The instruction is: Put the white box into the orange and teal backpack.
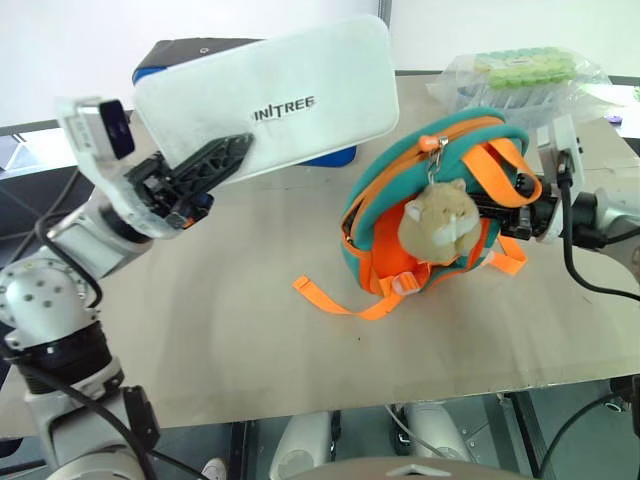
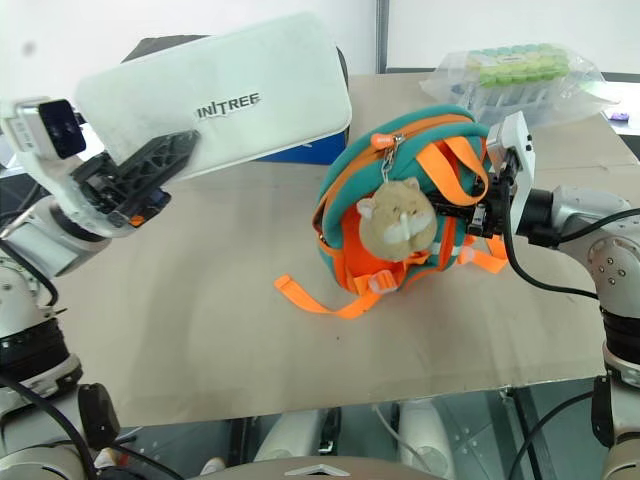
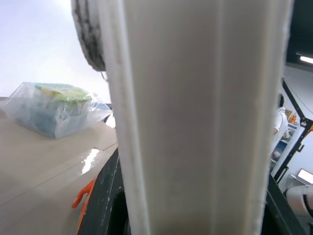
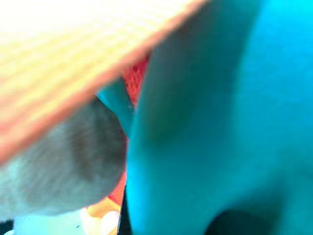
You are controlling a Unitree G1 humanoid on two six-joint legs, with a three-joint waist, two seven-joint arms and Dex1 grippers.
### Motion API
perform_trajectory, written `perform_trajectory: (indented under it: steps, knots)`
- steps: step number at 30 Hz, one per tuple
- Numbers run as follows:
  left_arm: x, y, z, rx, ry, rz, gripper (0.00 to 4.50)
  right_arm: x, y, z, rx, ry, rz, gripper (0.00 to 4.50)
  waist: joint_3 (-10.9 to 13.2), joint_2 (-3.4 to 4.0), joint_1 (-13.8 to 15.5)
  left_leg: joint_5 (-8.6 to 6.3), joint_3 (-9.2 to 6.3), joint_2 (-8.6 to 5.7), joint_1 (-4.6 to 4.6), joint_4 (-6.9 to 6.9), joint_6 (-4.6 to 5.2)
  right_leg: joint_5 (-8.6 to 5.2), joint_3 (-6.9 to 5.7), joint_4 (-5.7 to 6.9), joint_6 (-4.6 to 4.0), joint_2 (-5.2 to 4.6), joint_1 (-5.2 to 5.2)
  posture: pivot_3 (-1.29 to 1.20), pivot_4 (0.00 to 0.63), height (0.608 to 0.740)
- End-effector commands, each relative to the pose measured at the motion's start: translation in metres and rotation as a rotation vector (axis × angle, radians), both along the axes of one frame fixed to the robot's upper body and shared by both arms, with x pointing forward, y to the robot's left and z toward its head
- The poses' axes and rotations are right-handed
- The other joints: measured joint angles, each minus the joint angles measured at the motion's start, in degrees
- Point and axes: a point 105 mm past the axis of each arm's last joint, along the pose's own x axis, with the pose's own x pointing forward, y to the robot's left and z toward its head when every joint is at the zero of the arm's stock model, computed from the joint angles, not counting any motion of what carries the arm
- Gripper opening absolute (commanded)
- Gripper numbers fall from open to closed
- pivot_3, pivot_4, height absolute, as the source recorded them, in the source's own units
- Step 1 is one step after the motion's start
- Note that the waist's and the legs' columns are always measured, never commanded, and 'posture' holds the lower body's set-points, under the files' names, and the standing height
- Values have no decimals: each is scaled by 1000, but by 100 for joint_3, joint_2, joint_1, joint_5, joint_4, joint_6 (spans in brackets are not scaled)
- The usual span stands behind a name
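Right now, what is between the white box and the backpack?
Nothing stands between them. In the left eye view, the white box, held up by the left gripper, is apart from the orange and teal backpack; bare table lies below the gap.

Silver-grey arms, black cables, black-fingered left pincer [image 1: 200, 165].

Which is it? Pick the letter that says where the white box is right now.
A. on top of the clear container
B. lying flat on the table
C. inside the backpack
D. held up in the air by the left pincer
D: the white box is lifted clear of the table, gripped at its lower edge by the left pincer, beside the orange and teal backpack.
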Motion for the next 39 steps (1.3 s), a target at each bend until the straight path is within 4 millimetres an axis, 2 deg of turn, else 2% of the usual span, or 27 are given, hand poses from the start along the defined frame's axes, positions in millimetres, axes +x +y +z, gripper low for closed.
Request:
perform_trajectory:
  steps: [1, 3, 8, 13, 17, 21, 26, 28, 32, 34, 36, 37, 38, 39]
  knots:
    - [-13, -1, 7, 21, -65, -14, 1146, -2, -7, 18, 12, -69, -13, 49, 0, 0, 11, 0, -1, 0, -1, 0, 0, 0, 1, 0, 0, 0, 0, 0, 150, 740]
    - [-12, -4, 0, 66, -76, 2, 1146, -3, -6, 18, 11, -68, -3, 49, 1, -1, 29, 0, -4, 0, -5, 0, 1, 1, 0, 1, 0, -1, 0, 0, 150, 740]
    - [-13, -26, -24, 218, -152, 8, 1146, -7, -4, 21, 20, -66, 34, 49, 0, -1, 43, 0, -4, -3, -4, 1, 1, 1, 1, 1, -1, 0, 2, 0, 150, 740]
    - [-14, -43, -59, 453, -241, 0, 1146, -10, -2, 20, 22, -60, 47, 49, 0, 0, 40, -1, 0, -3, -4, -1, 0, 1, 4, -1, -1, -18, 2, 0, 150, 740]
    - [-9, -54, -70, 551, -309, 8, 1146, -14, 0, 21, 28, -52, 57, 49, 0, 0, 66, -1, 0, -2, -3, 0, 1, 4, 2, 0, -6, -17, 4, 0, 150, 740]
    - [9, -75, -82, 691, -391, 65, 1146, -22, 6, 27, 59, -42, 86, 49, 0, 0, 147, -2, 1, -3, -1, 2, 5, 5, -2, 0, -6, 4, 8, 0, 150, 740]
    - [16, -99, -76, 707, -450, 69, 1146, -34, 16, 36, 75, -53, 126, 49, 0, 0, 144, -9, 2, -1, -9, 4, 16, 5, -2, -4, -5, 6, 5, 0, 150, 740]
    - [22, -112, -75, 732, -470, 62, 1146, -41, 22, 39, 85, -56, 159, 49, 1, -1, 145, -9, 3, -1, -13, 4, 17, 5, -5, -7, -5, 7, 1, 0, 150, 740]
    - [30, -155, -73, 714, -495, 7, 1146, -49, 33, 40, 104, -53, 203, 49, 1, -1, 152, -10, 2, -2, -19, 11, 18, 5, -21, -7, -4, 8, 2, 0, 150, 740]
    - [37, -182, -78, 695, -461, -29, 1146, -49, 36, 37, 110, -42, 208, 49, 1, -2, 175, -11, 1, -3, -22, 21, 20, 6, -24, -6, -2, 10, 4, 0, 150, 740]
    - [41, -189, -87, 692, -393, -59, 2203, -49, 38, 34, 112, -34, 199, 0, 1, -2, 154, -13, 2, -8, -25, 30, 26, 13, -23, -7, 10, 10, 7, 0, 150, 740]
    - [42, -184, -93, 709, -374, -67, 2408, -48, 39, 33, 114, -33, 191, 0, 1, -2, 125, -16, 9, -8, -22, 32, 30, 14, -16, -5, 11, 9, 7, 0, 150, 740]
    - [44, -177, -95, 713, -359, -58, 3092, -48, 39, 33, 114, -33, 182, 0, 1, -2, 87, -16, 12, -7, -20, 32, 30, 14, -10, -5, 11, 11, 6, 0, 150, 740]
    - [47, -166, -92, 689, -332, -24, 3355, -46, 39, 31, 116, -35, 167, 0, 1, -1, 36, -16, 12, -5, -15, 32, 30, 14, -3, -3, 11, 16, 5, 0, 150, 740]
